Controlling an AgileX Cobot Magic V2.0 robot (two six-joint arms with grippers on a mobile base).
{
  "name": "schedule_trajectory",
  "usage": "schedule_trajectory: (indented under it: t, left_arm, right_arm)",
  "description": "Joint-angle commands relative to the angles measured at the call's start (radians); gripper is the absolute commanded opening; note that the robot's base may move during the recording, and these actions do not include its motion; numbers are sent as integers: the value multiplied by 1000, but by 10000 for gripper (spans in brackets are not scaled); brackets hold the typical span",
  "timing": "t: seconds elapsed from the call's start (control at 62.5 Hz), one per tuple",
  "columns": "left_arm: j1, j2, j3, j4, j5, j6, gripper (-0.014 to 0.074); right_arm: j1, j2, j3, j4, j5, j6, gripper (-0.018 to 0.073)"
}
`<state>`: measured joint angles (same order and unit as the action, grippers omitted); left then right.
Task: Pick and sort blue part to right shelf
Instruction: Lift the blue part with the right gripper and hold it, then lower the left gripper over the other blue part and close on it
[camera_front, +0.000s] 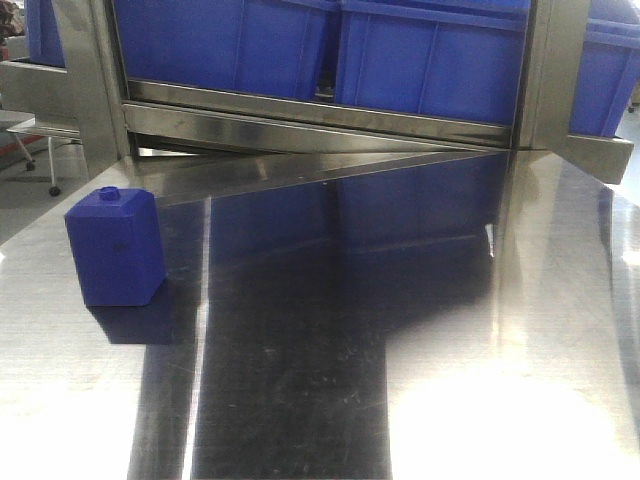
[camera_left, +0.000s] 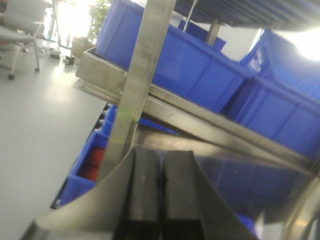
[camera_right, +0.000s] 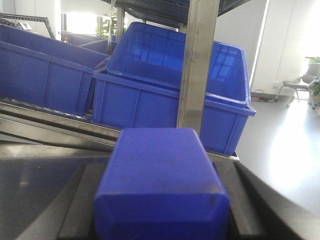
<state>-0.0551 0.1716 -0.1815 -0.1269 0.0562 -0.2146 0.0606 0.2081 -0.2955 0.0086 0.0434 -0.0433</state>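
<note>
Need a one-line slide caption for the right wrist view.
Right gripper clamps the blue part, facing blue bins behind a steel shelf upright.

The left gripper (camera_left: 160, 165) has its dark jaws pressed together. The right gripper (camera_right: 162, 172) clamps the blue part (camera_right: 160, 200) between its jaws.

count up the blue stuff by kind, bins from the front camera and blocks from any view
Blue bins: 4
Blue blocks: 2, the knobbed block on the table and the blue part in the right pincer
Total: 6
</note>
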Motion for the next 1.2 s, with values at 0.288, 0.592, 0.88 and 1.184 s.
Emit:
schedule_trajectory:
  t: [0.288, 0.592, 0.88, 1.184]
  left_arm:
    - [-9, 239, -229, 141, -15, -168, 124]
    - [-127, 498, -406, 194, 347, -155, 129]
    - [-238, 773, -560, 194, 499, -155, 578]
    - [-366, 1038, -832, 189, 778, -157, 680]
  right_arm:
    - [-7, 7, -31, -9, -90, -8, 356]
    - [-7, 7, -31, -9, -90, -8, 356]
    - [-7, 7, -31, -9, -90, -8, 356]
    - [-7, 7, -31, -9, -90, -8, 356]
